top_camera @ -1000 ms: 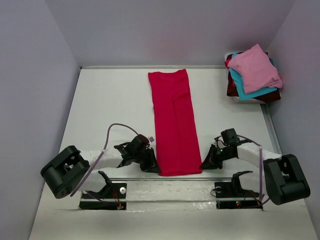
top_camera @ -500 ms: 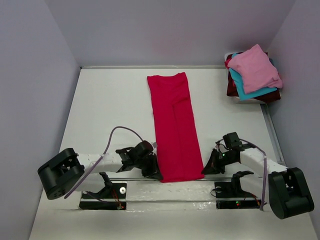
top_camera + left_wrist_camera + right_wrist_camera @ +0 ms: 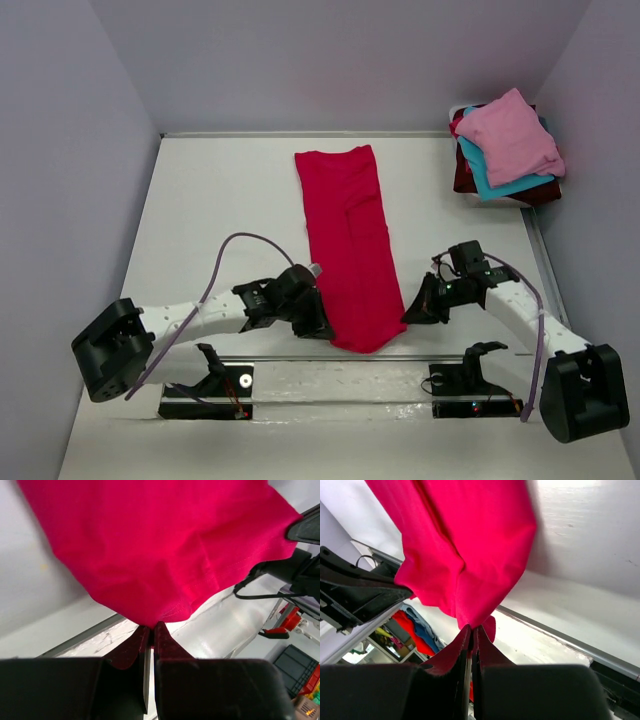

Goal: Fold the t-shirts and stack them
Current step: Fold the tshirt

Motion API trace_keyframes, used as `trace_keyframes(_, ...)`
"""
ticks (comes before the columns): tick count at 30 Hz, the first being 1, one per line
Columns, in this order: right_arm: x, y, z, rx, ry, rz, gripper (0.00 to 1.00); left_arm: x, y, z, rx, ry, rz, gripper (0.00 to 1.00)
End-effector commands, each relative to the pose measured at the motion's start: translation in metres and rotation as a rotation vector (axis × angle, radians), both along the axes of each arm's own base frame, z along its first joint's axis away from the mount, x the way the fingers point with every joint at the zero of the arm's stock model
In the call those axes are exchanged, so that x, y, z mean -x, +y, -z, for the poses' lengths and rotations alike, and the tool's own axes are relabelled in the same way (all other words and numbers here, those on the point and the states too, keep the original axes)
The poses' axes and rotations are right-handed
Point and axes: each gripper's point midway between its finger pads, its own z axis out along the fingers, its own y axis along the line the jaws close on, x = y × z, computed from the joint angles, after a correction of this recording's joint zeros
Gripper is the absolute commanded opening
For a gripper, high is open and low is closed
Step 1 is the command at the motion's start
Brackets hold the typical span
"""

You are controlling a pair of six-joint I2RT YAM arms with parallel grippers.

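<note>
A crimson-red t-shirt [image 3: 348, 235], folded into a long strip, lies down the middle of the table. My left gripper [image 3: 322, 327] is shut on its near left corner [image 3: 150, 615]. My right gripper [image 3: 408, 314] is shut on its near right corner [image 3: 475, 615]. Both corners are lifted off the table, and the near hem sags between them. A pile of other t-shirts sits at the back right: light pink [image 3: 510, 135] on top, teal-blue [image 3: 490, 182] under it, dark maroon [image 3: 463, 170] at the bottom.
A metal rail [image 3: 400, 357] runs along the near table edge above the arm bases. Grey walls stand close on the left, back and right. The white table [image 3: 220, 210] shows bare either side of the red strip.
Both grippers have lifted the near end of the red t-shirt and moved forward with it. The near hem has left the table and now sags to a point.
</note>
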Motion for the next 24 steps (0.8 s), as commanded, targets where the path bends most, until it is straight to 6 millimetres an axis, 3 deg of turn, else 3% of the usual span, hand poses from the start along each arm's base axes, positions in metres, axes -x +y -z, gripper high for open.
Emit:
trace_keyframes(1, -0.025, 0.003, -0.018, 0.008, -0.057, 0.010, 0.07, -0.016, -0.008, -0.021, -0.001, -0.081, -0.003, 0.06)
trace_keyframes(9, -0.062, 0.008, -0.033, 0.025, -0.104, 0.009, 0.07, -0.050, -0.007, -0.037, -0.053, -0.159, -0.033, 0.06)
trace_keyframes(13, -0.084, 0.012, -0.041, 0.026, -0.131, 0.014, 0.07, -0.078, -0.004, -0.054, -0.047, -0.212, -0.068, 0.06)
trace_keyframes(22, -0.141, 0.020, -0.055, 0.048, -0.179, 0.014, 0.07, -0.150, 0.009, -0.072, -0.102, -0.308, -0.106, 0.06)
trace_keyframes(23, -0.146, 0.021, -0.051, 0.056, -0.168, 0.012, 0.07, -0.156, 0.010, -0.068, -0.117, -0.301, -0.106, 0.06)
trace_keyframes(24, -0.158, 0.022, -0.059, 0.055, -0.195, 0.014, 0.07, -0.164, 0.012, -0.067, -0.124, -0.304, -0.117, 0.06)
